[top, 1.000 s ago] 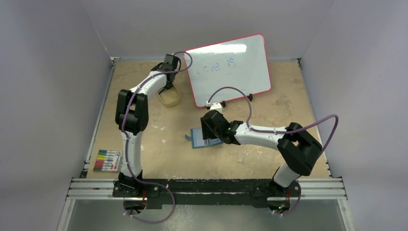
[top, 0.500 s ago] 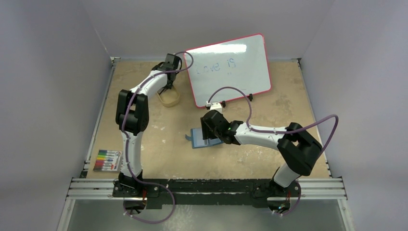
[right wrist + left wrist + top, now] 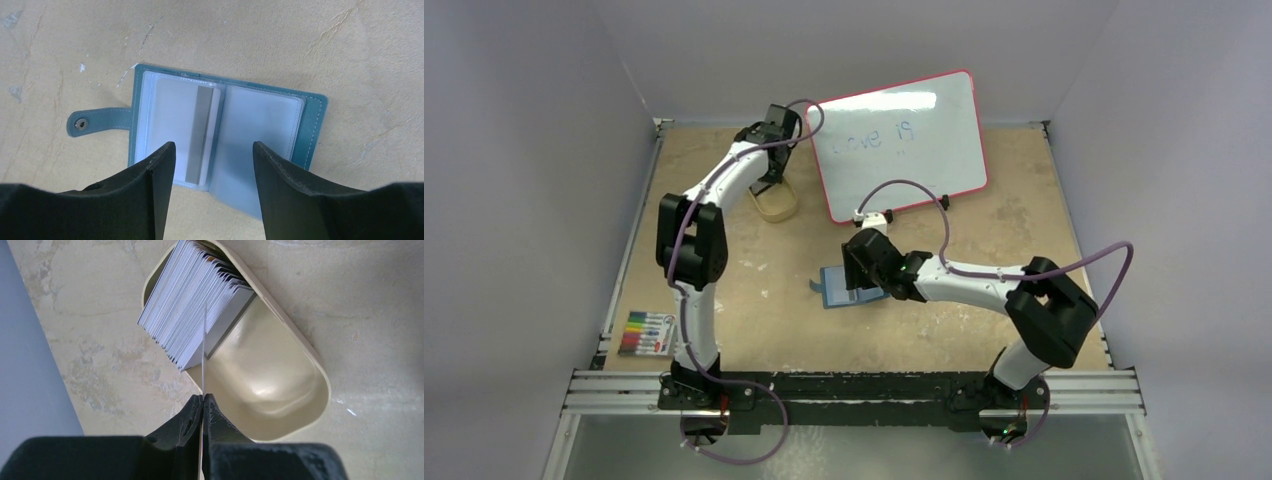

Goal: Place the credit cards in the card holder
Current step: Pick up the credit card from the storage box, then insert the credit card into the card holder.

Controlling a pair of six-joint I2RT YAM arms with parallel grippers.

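open teal-blue folding wallet (image 3: 310, 125) lower edge cut off behind right gripper (image 3: 214, 150), fingers spread; left gripper (image 3: 202, 399) pinching one edge-on thin grey card (image 3: 203, 375) over tan oval tray (image 3: 280, 390) beside pink-rimmed whiteboard (image 3: 899, 140).

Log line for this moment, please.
left gripper: shut on single card, over card stack in tray | right gripper: open, over open card holder | sleeved card: one

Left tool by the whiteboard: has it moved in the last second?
Yes, slightly. In the top view the left tool, pinching a card, has risen a little, staying above the tray.
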